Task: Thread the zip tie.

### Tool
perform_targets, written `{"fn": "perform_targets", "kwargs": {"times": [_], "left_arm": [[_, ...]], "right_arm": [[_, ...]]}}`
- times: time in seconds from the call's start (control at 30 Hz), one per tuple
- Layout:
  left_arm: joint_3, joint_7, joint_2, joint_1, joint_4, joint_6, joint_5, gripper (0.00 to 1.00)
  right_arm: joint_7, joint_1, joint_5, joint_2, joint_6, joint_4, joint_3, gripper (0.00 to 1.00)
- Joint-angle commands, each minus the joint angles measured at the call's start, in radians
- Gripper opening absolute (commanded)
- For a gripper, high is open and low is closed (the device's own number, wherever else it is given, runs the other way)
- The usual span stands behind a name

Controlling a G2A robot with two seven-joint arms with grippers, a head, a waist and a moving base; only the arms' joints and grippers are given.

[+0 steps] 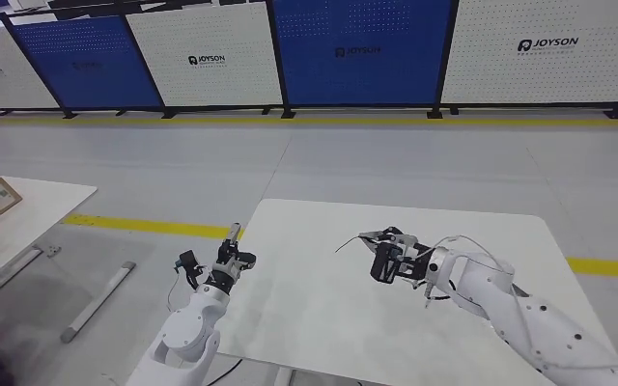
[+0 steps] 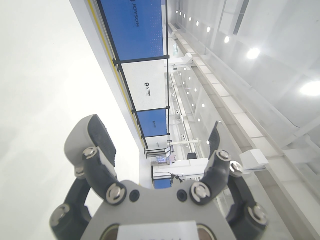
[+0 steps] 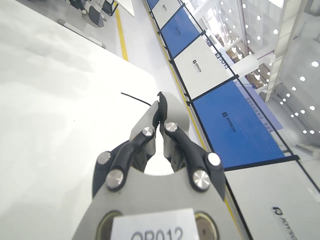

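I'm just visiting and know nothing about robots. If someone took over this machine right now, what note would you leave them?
Right gripper: shut on the black zip tie, held over the white table; one end pokes out free.
Left gripper: open, empty, by the table's left edge.
Done: tie picked up.
Left: thread tail through head; no loop visible yet.

An industrial hall. Blue and white partition panels (image 1: 362, 53) span the upper frame above a yellow floor line (image 1: 386, 121). Round lights (image 2: 252, 53) dot a high ceiling (image 2: 270, 8).
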Motion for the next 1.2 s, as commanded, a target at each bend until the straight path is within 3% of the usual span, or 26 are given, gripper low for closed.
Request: {"fn": "perform_targets", "kwargs": {"times": [0.0,0.13,0.23,0.63,0.87,1.0,1.17], "left_arm": [[0.0,0.0,0.0,0.0,0.0,0.0,0.0,1.0],[0.0,0.0,0.0,0.0,0.0,0.0,0.0,1.0],[0.0,0.0,0.0,0.0,0.0,0.0,0.0,1.0],[0.0,0.0,0.0,0.0,0.0,0.0,0.0,1.0],[0.0,0.0,0.0,0.0,0.0,0.0,0.0,1.0],[0.0,0.0,0.0,0.0,0.0,0.0,0.0,1.0],[0.0,0.0,0.0,0.0,0.0,0.0,0.0,1.0]], "right_arm": [[-0.033,0.016,-0.039,-0.006,0.0,0.013,-0.018,0.0],[-0.189,0.063,-0.034,-0.02,0.0,0.088,-0.072,0.0],[-0.333,0.114,0.008,-0.027,0.0,0.172,-0.153,0.0],[-0.327,0.106,0.01,-0.027,0.009,0.17,-0.146,0.0],[-0.486,0.091,-0.079,-0.023,0.0,0.219,-0.105,0.0],[-0.479,0.113,-0.083,-0.033,0.0,0.258,-0.141,0.0],[-0.479,0.113,-0.083,-0.033,0.0,0.258,-0.141,0.0]]}}
